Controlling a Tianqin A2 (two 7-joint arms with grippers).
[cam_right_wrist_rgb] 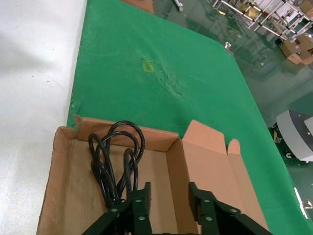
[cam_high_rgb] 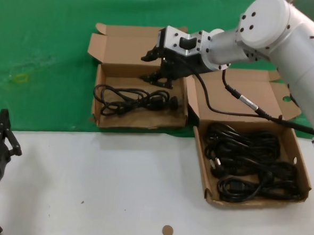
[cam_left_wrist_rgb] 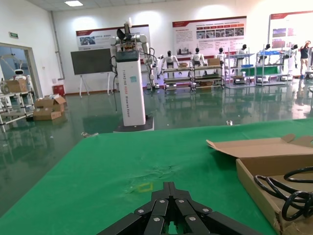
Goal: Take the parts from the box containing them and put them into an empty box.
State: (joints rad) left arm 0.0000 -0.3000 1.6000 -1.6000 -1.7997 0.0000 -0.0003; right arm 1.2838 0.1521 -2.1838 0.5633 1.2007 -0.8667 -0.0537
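The smaller, taller-walled cardboard box (cam_high_rgb: 140, 122) lies on the green cloth with one looped black power cord (cam_high_rgb: 131, 100) inside. The larger, shallow box (cam_high_rgb: 202, 152) to its right holds several black cords (cam_high_rgb: 247, 160). My right gripper (cam_high_rgb: 150, 68) is open and empty, hovering over the far part of the smaller box, just above the cord's plug end. In the right wrist view the open gripper (cam_right_wrist_rgb: 168, 196) hangs over the box's back wall (cam_right_wrist_rgb: 176, 161), with the cord (cam_right_wrist_rgb: 115, 166) beside one finger. My left gripper (cam_high_rgb: 0, 132) is shut and parked at the near left; it also shows in the left wrist view (cam_left_wrist_rgb: 169, 188).
The boxes sit where the green cloth (cam_high_rgb: 44, 46) meets the white table (cam_high_rgb: 100, 178). The smaller box's lid (cam_high_rgb: 127, 44) lies open at the back. The right arm's cable (cam_high_rgb: 238, 98) drapes over the larger box's lid. A small brown disc (cam_high_rgb: 167, 230) lies near the front edge.
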